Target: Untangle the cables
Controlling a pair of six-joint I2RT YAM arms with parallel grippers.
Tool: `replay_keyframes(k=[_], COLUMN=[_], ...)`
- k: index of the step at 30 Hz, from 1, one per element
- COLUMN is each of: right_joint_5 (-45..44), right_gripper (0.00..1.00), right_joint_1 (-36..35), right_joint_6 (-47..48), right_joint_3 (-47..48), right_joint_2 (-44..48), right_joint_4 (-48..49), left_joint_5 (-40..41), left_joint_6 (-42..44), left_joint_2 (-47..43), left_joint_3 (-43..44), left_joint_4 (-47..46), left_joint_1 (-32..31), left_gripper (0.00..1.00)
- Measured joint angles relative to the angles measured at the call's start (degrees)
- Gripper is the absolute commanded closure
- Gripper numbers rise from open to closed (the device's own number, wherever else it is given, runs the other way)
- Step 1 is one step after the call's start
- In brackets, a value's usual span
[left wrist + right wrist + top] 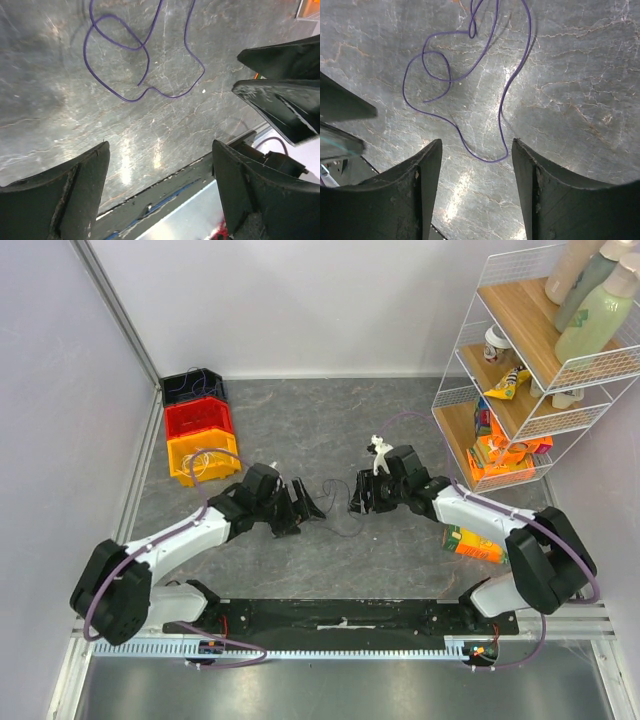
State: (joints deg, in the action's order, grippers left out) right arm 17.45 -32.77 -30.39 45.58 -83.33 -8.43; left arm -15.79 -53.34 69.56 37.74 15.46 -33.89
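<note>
Cable count on the bench is one: a thin dark purple wire (pixel 501 117), lying loose on the grey marbled bench (pixel 300 430) in a few open loops that cross one another. It sits midway between the two black two-finger tools, which face each other close together.

The left tool (pixel 160 150) has its fingers spread wide with nothing between them, and the wire lies beyond its tips. The right tool (pixel 475 150) is also spread and grips nothing; the lowest bend of the wire rests on the bench under its gap.

Three plastic bins stand in a row at the far left: one black (pixel 192 388), one red (pixel 197 418), one yellow (pixel 180 455). A coiled white wire lies in the yellow one.

One white wire shelf rack (pixel 455 390) with three wooden tiers stands at the far right. Its top tier holds three bottles (pixel 595 300), the middle a paper cup (pixel 496 343) and a yellow packet (pixel 508 383), the bottom orange packets (pixel 500 455). One green-and-orange carton (pixel 470 543) lies beside the right arm.
</note>
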Motion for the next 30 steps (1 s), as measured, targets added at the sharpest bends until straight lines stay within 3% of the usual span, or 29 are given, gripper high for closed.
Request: replay_keyframes(k=[3, 6, 10, 17, 21, 26, 30], right_joint_5=[-0.37, -0.5, -0.7, -1.33, -0.83, 1.68, 5.77], right_gripper=[0.39, 0.58, 0.8, 0.9, 0.91, 0.92, 0.93], right_joint_1=[0.22, 1.2, 4.33, 7.04, 6.93, 6.14, 5.14], right_joint_6=[-1.55, -3.13, -5.68, -6.45, -6.51, -7.58, -10.82], right_joint_3=[-1.09, -0.81, 1.51, 12.55, 16.79, 16.31, 9.86], right_joint_2=[0.37, -2.05, -8.81, -22.03, -27.21, -28.63, -26.43], right_joint_4=[2.45, 4.35, 7.19, 10.25, 12.26, 14.25, 19.43], left_joint_5=[-0.81, -0.76, -0.15, 0.35, 0.31, 0.68, 0.96], left_joint_6=[-5.79, -10.54, -15.45, -18.93, -20.59, -22.03, -22.82], left_joint_2=[4.02, 7.3, 11.76, 16.39, 18.25, 20.76, 22.62], left_joint_3=[-1.38, -3.13, -3.93, -3.61, -2.6, -0.31, 1.66], left_joint_4=[-4.24, -8.07, -12.79, -18.47, -20.83, -21.84, -21.73], left_joint_1=[-1.75, -2.71, -2.73, -2.73, -2.73, -2.71, -2.16], left_gripper=[0.12, 0.21, 0.22, 0.13, 0.09, 0.08, 0.07])
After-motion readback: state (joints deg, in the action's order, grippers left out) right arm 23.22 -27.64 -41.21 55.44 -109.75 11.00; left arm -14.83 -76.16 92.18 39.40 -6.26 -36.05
